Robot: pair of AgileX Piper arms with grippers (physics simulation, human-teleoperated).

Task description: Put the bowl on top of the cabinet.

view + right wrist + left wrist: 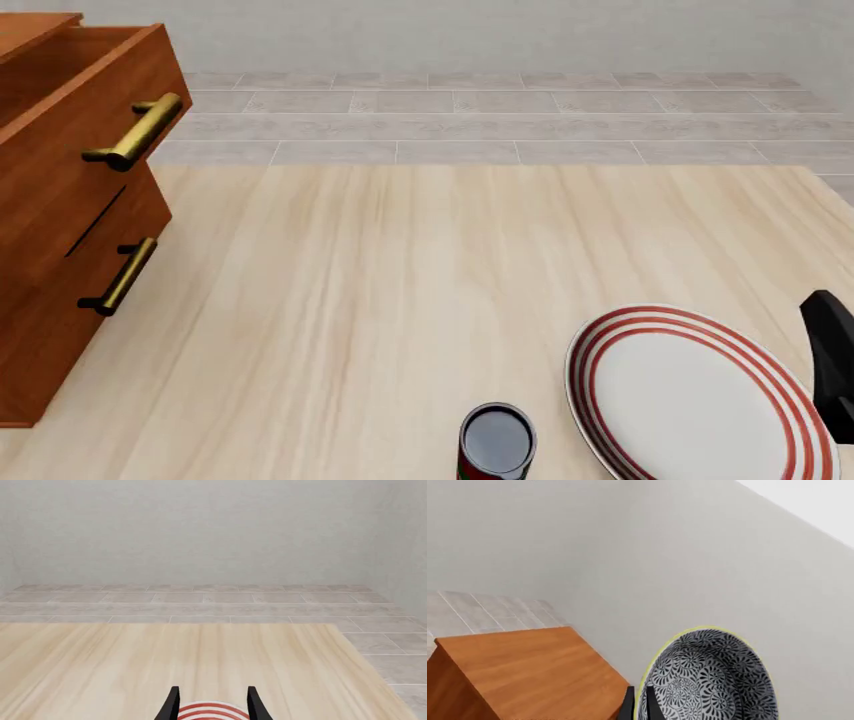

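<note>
The bowl is off the worktop and in the left arm's grasp: the left wrist view shows it tipped on edge, its dark floral interior facing the camera, with the left gripper clamped on its yellowish rim, one dark finger either side of the wall. Just beside it in that view lies the flat reddish-brown top of the cabinet, which appears a little lower than the bowl. In the front view the cabinet stands at the far left of the worktop, its top drawer pulled out, brass bar handles showing; neither bowl nor left arm appears there.

The step in hand looks like the carry over the cabinet top before setting down. To do it well, the bowl should be brought fully over the wooden top, clear of the edge and of the open drawer, then levelled so its base meets the wood flat, lowered gently and released only once it rests.

The right gripper idles at the near right, its fingers apart over the red-ringed plate. A dark can stands just left of the plate.
</note>
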